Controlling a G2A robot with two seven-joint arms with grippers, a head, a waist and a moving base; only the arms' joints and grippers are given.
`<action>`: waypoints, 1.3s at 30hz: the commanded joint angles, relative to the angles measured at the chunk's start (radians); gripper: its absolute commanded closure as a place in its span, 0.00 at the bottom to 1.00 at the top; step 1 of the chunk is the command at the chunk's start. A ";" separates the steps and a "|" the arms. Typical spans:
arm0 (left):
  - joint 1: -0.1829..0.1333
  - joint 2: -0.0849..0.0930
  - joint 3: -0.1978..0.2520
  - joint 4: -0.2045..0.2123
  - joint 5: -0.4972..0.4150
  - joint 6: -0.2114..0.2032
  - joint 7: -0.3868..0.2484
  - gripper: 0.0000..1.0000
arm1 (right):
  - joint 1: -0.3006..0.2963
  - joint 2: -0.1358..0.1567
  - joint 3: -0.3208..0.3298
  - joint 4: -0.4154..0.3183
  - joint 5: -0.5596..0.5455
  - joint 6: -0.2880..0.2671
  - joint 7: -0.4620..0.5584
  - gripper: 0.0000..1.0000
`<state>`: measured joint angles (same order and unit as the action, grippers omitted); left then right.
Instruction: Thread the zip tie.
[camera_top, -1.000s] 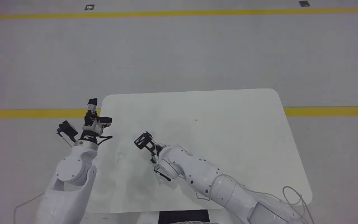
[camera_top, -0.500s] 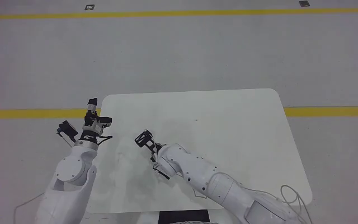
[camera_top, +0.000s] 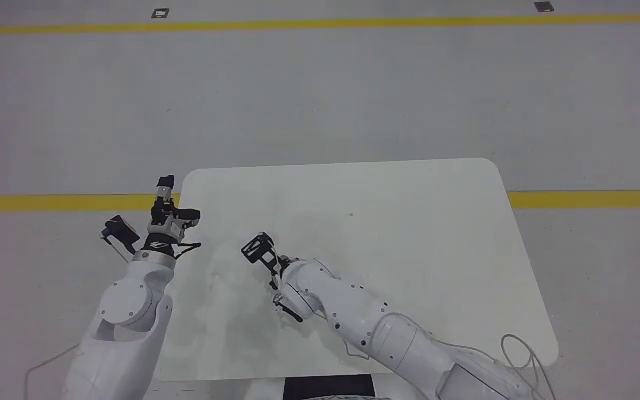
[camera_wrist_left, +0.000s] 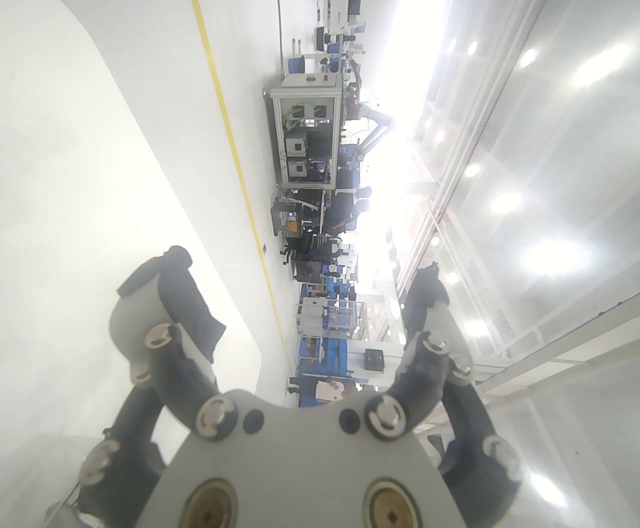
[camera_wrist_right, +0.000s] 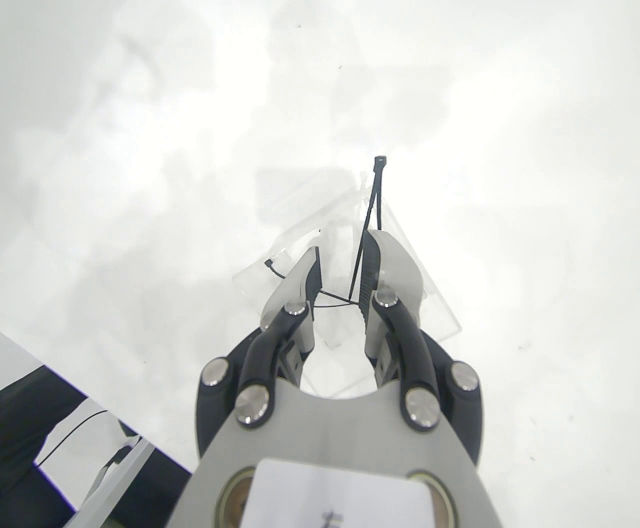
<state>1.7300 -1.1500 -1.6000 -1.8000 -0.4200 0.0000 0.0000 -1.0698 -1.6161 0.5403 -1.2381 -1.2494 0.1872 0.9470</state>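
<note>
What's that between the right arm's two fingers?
Black zip ties cross the gap between the fingers, above a clear holder; the right wrist view shows it.

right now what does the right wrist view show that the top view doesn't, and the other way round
Right wrist view adds: a black zip tie lying on a clear plastic holder, its strap running between the open fingers of the right gripper; contact with the fingers is hard to tell.
Top view adds: the left gripper by the left edge of the table, and the yellow floor line.
Both share: the right gripper over the white table.
</note>
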 joint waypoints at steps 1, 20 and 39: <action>0.000 0.000 0.000 0.000 0.000 0.000 0.000 0.00 | 0.000 -0.002 0.004 0.007 0.002 -0.004 0.003 0.80; 0.000 0.000 0.000 0.000 0.000 0.000 0.000 0.00 | 0.015 -0.031 0.019 0.063 0.015 -0.030 0.008 1.00; 0.000 0.000 0.000 0.000 0.000 0.000 0.000 0.00 | -0.215 0.061 0.199 -0.310 -0.037 -0.159 -0.016 1.00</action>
<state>1.7300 -1.1500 -1.6000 -1.8000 -0.4200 0.0000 0.0000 -1.2615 -1.5649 0.7144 -1.5135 -1.2957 0.0545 0.9415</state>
